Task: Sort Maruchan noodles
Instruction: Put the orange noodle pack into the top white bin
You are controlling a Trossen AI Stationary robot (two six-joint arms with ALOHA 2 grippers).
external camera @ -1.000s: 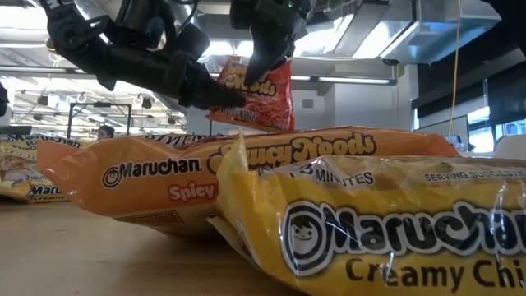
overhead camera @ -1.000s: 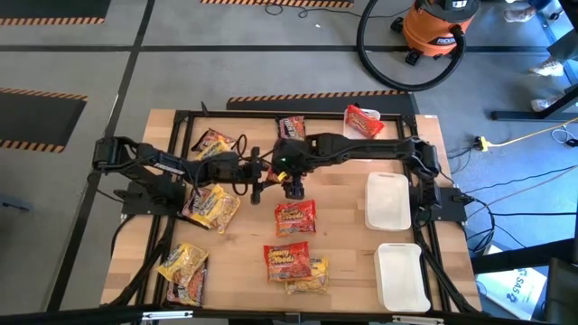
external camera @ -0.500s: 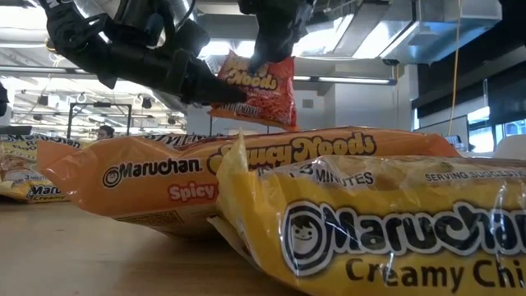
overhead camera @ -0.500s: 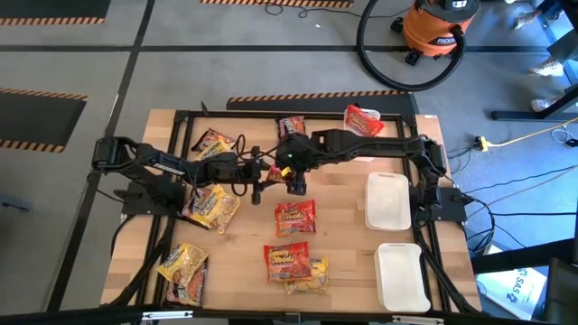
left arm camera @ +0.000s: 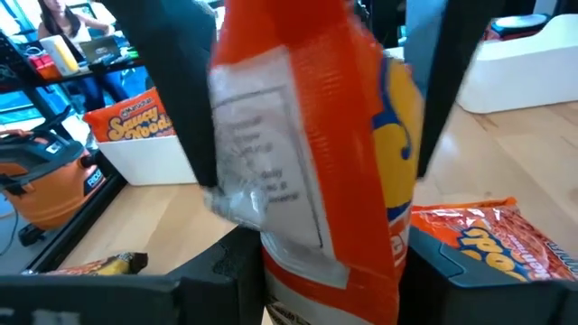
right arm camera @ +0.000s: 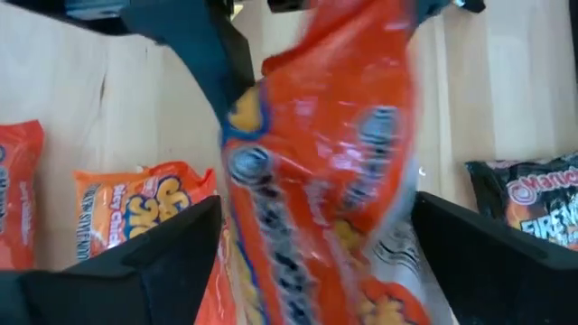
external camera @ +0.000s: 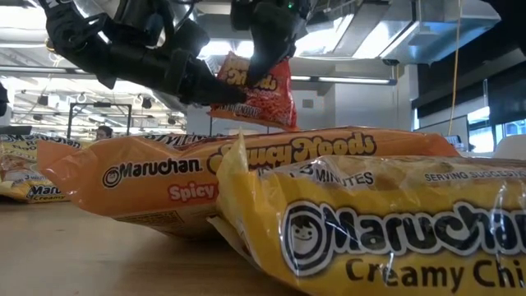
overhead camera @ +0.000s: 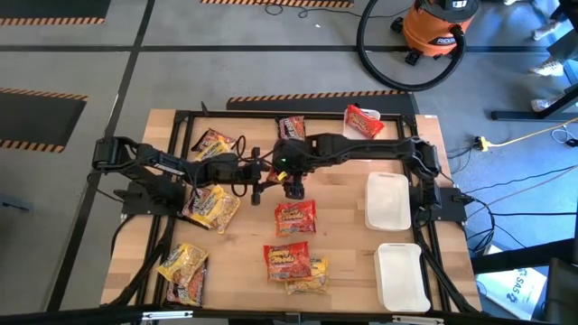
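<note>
Wooden desk (overhead camera: 343, 235) below me, packets scattered across it, and both arms meet above its middle. My left pincer (external camera: 215, 92) is pinching a red Maruchan packet (external camera: 253, 92) by one end, holding it in the air. Over the last second my right pincer (overhead camera: 291, 187) has stayed spread wide around it, fingers clear in its wrist view. So the handover is not done yet: the left arm alone holds it.

Orange packet (left arm camera: 334, 153) between gripper (left arm camera: 312, 135) fingers
</note>
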